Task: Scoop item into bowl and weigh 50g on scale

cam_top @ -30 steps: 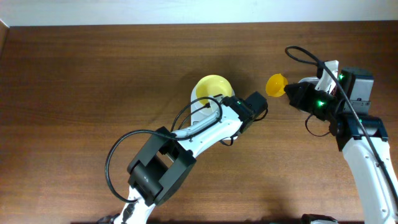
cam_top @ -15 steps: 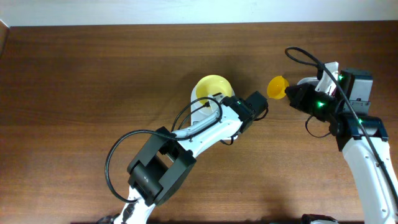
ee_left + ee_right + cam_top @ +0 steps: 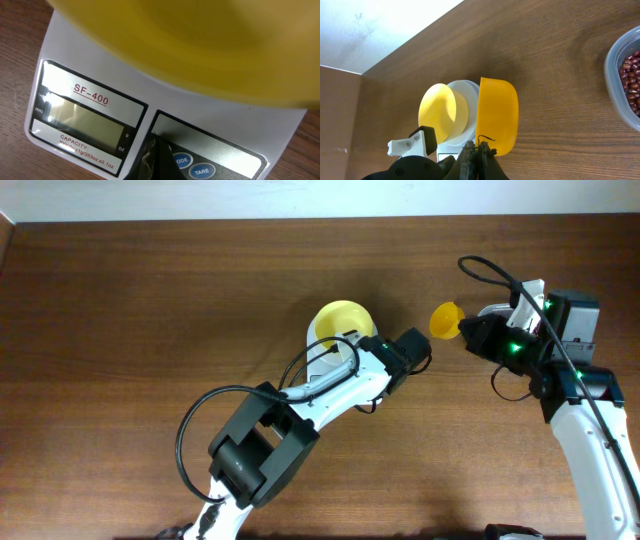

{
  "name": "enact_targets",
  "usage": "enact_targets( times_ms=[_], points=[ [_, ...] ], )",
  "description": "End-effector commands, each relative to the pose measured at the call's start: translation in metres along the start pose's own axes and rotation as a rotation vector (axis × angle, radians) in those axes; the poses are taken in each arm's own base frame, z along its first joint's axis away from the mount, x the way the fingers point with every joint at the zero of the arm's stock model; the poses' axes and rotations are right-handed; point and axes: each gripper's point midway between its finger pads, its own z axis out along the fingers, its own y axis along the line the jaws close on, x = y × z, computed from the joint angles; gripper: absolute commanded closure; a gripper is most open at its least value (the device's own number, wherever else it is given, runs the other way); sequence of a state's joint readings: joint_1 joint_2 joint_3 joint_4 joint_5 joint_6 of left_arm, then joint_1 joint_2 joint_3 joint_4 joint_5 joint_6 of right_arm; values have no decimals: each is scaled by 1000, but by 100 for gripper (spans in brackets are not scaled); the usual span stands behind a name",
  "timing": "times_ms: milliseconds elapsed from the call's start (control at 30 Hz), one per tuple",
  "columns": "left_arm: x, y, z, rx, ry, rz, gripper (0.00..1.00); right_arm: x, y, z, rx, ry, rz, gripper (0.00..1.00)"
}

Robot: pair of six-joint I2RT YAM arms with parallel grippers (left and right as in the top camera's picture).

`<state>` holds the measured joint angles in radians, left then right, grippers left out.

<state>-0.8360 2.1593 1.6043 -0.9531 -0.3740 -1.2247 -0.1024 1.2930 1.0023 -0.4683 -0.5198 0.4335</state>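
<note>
right gripper (image 3: 477, 156) is clamped tight on the near end of the yellow scoop (image 3: 497, 115). left gripper (image 3: 156, 160), pinched shut on nothing, points at the white scale (image 3: 225, 119) by its buttons. since a second ago the scoop has drifted slightly. the pale-yellow bowl (image 3: 437, 112) sits on the scale. dark red-brown beans (image 3: 632, 75) lie in a clear tub (image 3: 610, 70), well apart.

The dark brown wooden counter (image 3: 150, 300) carries a small white square digital scale (image 3: 165, 100) near its middle. A clear rounded plastic tub (image 3: 611, 65) stands on the same counter, well apart from this scale, only partly seen.
</note>
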Motion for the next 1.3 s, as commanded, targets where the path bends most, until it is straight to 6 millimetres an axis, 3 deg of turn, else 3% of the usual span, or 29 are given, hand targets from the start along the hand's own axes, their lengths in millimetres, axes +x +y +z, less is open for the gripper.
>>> enact_targets(
  times_ms=[0,1267],
  points=[
    [4,1,6,-20,-4,-5,100,-11,8,-9,-5,-39,-31,96],
    [20,1,18,-40,30,23,100,-10,7,-9,-4,-36,-28,96]
  ],
)
